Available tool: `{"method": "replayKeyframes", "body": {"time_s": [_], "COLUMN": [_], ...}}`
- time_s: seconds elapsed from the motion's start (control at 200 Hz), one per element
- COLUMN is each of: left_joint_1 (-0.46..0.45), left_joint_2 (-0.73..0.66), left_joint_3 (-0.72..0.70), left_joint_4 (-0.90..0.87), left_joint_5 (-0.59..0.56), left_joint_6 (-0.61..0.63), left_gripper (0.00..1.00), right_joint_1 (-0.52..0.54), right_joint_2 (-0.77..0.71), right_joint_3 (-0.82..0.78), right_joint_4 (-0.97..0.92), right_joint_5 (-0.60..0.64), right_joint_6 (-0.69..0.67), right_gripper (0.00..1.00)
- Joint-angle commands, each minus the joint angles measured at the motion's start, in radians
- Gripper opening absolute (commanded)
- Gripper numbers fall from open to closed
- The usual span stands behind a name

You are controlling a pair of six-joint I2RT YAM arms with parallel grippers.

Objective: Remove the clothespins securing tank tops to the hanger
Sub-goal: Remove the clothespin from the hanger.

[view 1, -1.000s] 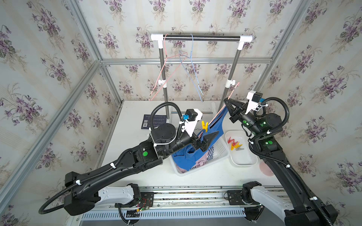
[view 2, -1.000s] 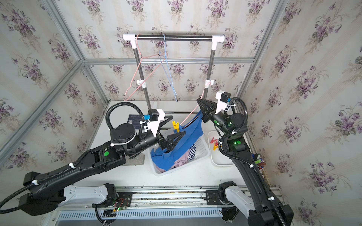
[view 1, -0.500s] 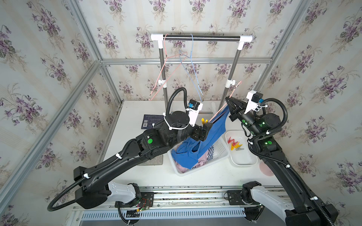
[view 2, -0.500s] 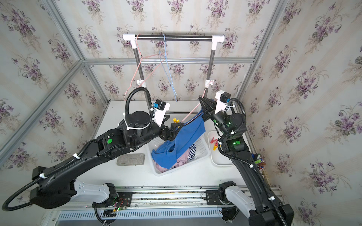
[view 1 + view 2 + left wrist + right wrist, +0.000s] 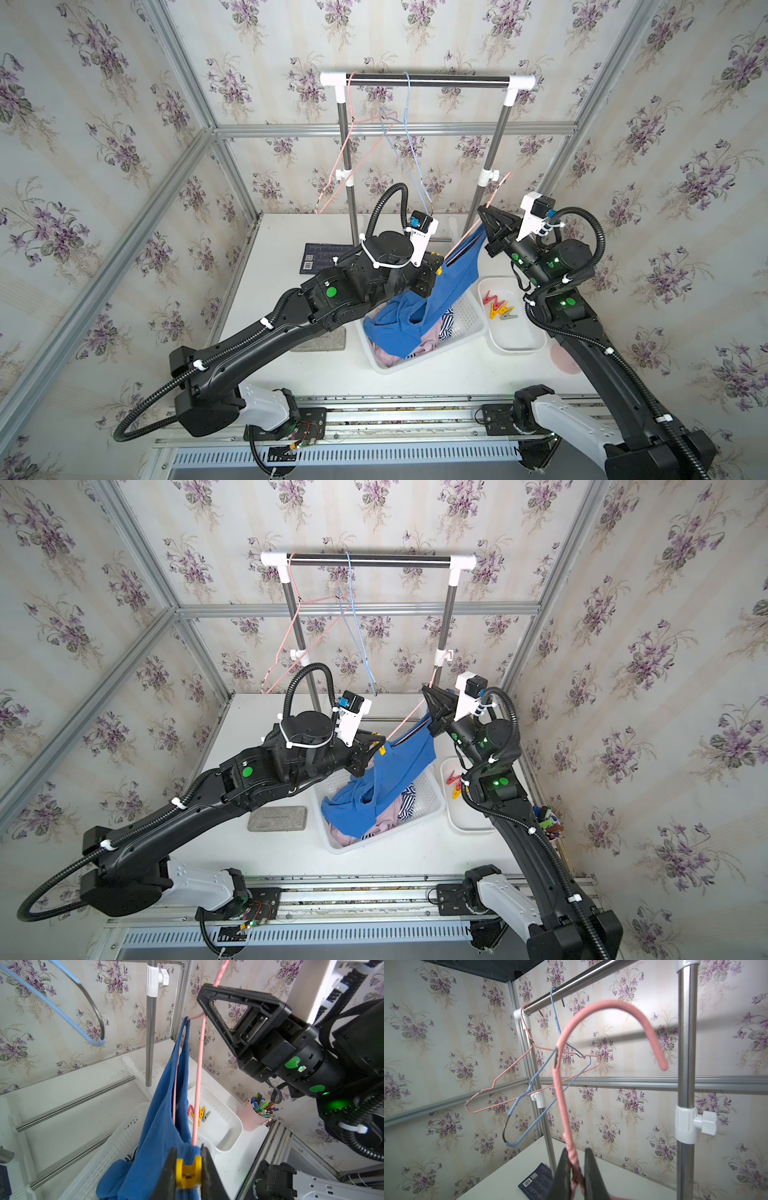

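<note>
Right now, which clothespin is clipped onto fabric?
The yellow clothespin gripped by the left hand, pinning the blue tank top to the pink hanger. The other clothespins, red, yellow and grey, lie loose in the white tray.

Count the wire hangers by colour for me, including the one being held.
Pink: 2, the hung pink hanger and the held pink hanger.
Blue: 1, the blue hanger.
Total: 3

Left hand [image 5: 188, 1154] and right hand [image 5: 576, 1153] are raised near each other, jaws clamped.
</note>
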Motion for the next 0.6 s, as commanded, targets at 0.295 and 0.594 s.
{"method": "replayKeyframes", "body": {"time_s": [0.295,0.594], "left_joint_1": [0.006,0.006], "left_joint_2": [-0.030,-0.174], "left_joint_3": [-0.006,-0.106], "left_joint_4": [0.011,0.045], "left_joint_5": [-0.050,-0.271], "left_joint_6": [0.027,0.133], "left_gripper": [0.00,0.00], "right_joint_1": [0.051,0.244], "right_joint_2": [0.017,0.097], "right_joint_3": [-0.023,-0.002], "right_joint_4": [0.011,-0.153], "right_joint_5": [0.054,0.284], "right_joint_6": [-0.027,-0.136], "right_gripper": [0.00,0.00]}}
